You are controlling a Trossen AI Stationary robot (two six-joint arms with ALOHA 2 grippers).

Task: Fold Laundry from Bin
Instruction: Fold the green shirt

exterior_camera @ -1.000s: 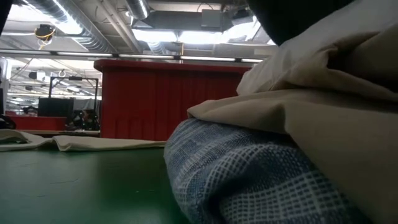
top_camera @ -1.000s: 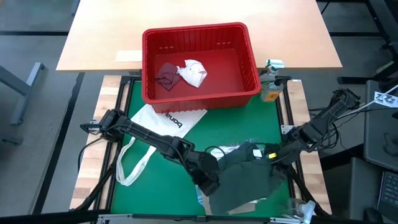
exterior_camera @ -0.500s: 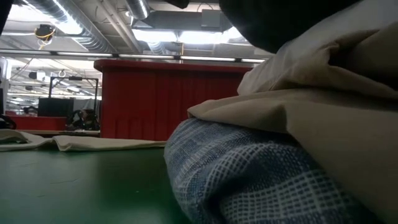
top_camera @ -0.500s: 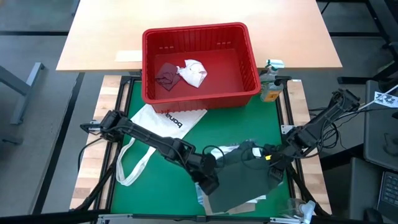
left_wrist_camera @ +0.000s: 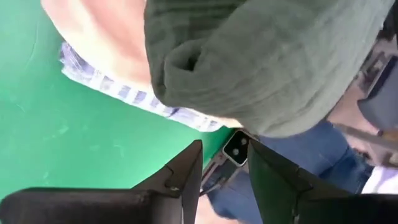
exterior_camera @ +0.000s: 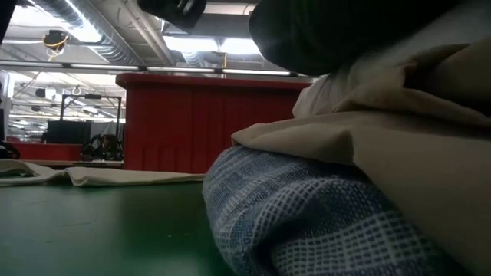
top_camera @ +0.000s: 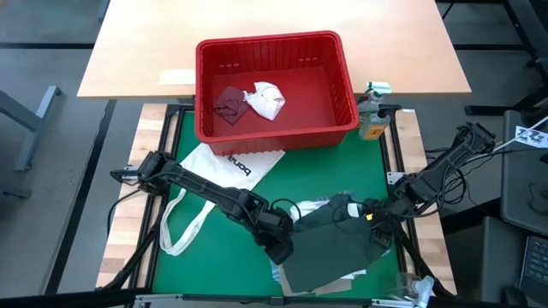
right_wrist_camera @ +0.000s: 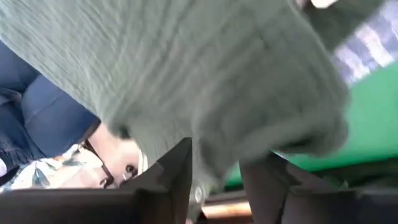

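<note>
The dark green-grey top [top_camera: 334, 252] lies on a pile of folded laundry at the table's near right. Under it sit a tan shirt [exterior_camera: 399, 146] and blue-striped cloth [exterior_camera: 307, 222]. My left gripper [left_wrist_camera: 224, 177] stands open at the top's left edge, and the cloth [left_wrist_camera: 267, 62] lies beyond its fingertips. My right gripper [right_wrist_camera: 214, 177] is open at the top's right side [top_camera: 372, 227]. The red bin [top_camera: 274, 85] stands at the far side of the table. It holds a small maroon piece [top_camera: 229, 103] and a white piece [top_camera: 265, 98]. My right gripper comes at the top slanting down from the table's right. A blurred edge of the top [right_wrist_camera: 214, 155] hangs into the gap between its open fingers. I cannot tell whether a finger touches it.
A white tote bag [top_camera: 227, 167] with long straps lies on the green mat to the left. A small bottle [top_camera: 372, 124] stands right of the bin. A person in blue jeans [left_wrist_camera: 323, 155] is close to the table's near edge.
The dark top has sunk onto the pile and now covers a smaller patch than before. In the low view its dark mass has come lower and farther across. My left gripper has tipped further downward at the top's left edge.
</note>
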